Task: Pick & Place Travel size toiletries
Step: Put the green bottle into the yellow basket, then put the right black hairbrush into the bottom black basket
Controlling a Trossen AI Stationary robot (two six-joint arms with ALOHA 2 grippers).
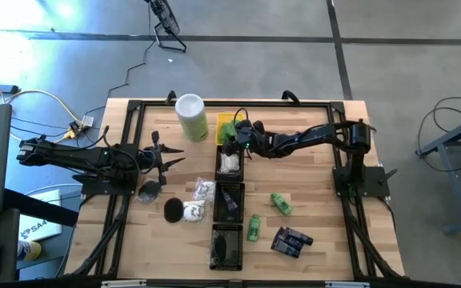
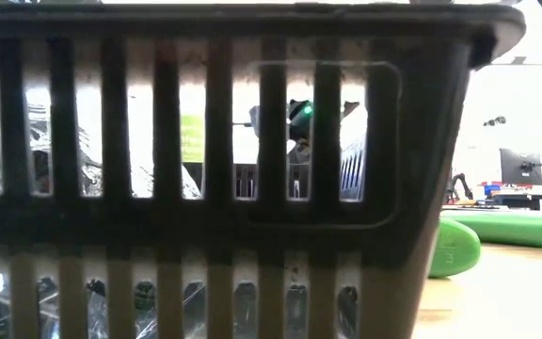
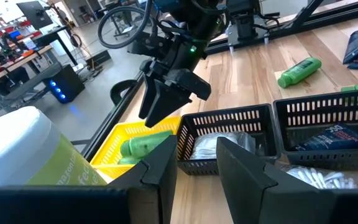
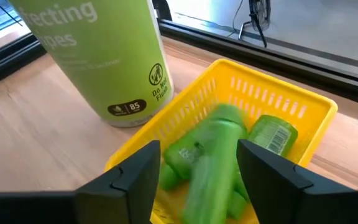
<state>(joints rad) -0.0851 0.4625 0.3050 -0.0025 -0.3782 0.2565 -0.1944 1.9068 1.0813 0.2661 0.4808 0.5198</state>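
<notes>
My right gripper (image 4: 199,168) hangs open over the yellow tray (image 4: 303,109) at the table's far middle, beside the pale-green canister (image 1: 191,116). A green bottle (image 4: 213,155) shows blurred below and between its fingers, and touches neither as far as I can see. A second green bottle (image 4: 272,134) lies in the tray. The left wrist view shows the right gripper (image 3: 160,109) above green bottles (image 3: 145,144) lying in the yellow tray. My left gripper (image 3: 197,168) waits open at the table's left, with nothing between its fingers.
A row of black trays (image 1: 229,200) runs from the yellow tray toward the near edge. Two green bottles (image 1: 281,202) (image 1: 254,227) and dark packets (image 1: 291,242) lie to its right. White wrapped pieces (image 1: 202,190) and a black puck (image 1: 173,210) lie to its left. A black tray wall (image 2: 205,188) fills the low view.
</notes>
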